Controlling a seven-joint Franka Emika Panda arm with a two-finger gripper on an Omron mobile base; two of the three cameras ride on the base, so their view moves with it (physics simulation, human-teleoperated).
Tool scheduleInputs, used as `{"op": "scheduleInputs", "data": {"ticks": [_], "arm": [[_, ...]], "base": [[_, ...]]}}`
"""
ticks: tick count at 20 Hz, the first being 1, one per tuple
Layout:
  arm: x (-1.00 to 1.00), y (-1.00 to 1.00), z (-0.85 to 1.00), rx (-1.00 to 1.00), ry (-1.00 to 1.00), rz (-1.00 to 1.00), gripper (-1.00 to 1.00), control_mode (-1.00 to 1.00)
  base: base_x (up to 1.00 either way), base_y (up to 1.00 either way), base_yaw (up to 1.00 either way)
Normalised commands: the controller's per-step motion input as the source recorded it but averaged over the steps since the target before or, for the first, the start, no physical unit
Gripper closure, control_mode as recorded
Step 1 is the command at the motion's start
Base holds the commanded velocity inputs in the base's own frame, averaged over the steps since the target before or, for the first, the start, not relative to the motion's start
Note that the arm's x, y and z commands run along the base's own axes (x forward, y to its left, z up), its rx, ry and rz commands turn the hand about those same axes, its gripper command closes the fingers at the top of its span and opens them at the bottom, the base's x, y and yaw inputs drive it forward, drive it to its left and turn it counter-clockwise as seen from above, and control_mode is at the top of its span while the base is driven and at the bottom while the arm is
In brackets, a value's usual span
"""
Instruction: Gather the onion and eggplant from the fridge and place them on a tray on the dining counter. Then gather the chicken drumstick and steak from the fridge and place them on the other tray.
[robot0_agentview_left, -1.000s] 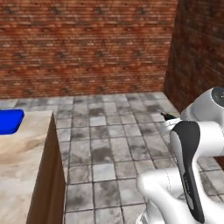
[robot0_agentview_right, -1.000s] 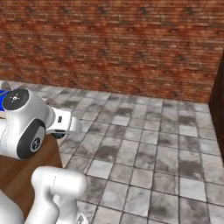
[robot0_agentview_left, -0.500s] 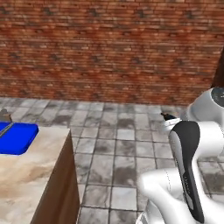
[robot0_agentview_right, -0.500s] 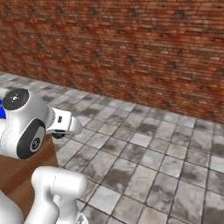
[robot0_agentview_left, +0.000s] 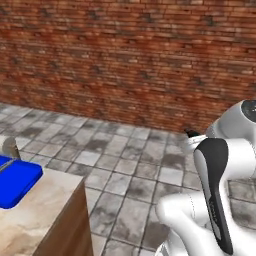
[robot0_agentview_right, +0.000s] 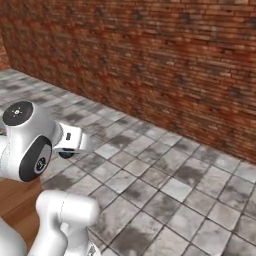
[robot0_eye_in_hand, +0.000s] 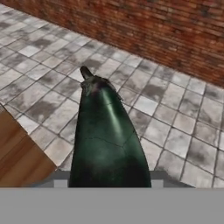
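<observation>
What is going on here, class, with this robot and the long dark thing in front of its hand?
The white arm is carrying the eggplant: in the hand view the dark, glossy vegetable juts forward from the tool, above the grey tiled floor with the brick wall behind. A corner of the dining counter shows in the left base view, with a blue tray on it. No tray is under the hand at this moment, so the eggplant is not yet set down.
</observation>
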Motion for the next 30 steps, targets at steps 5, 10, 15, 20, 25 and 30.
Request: {"op": "scheduleInputs", "data": {"ticks": [5,10,15,20,25,30], "arm": [[0.00,0.00,0.00,0.00,0.00,0.00,1.00,1.00],[0.00,0.00,0.00,0.00,0.00,0.00,1.00,1.00],[0.00,0.00,0.00,0.00,0.00,0.00,1.00,1.00],[0.00,0.00,0.00,0.00,0.00,0.00,1.00,1.00],[0.00,0.00,0.00,0.00,0.00,0.00,1.00,1.00],[0.00,0.00,0.00,0.00,0.00,0.00,1.00,1.00]], "base": [[0.57,-0.35,0.51],[0.35,-0.27,0.58],[0.71,-0.40,0.48],[0.73,-0.53,0.41],[0.80,-0.41,0.43],[0.87,-0.29,0.47]]}}
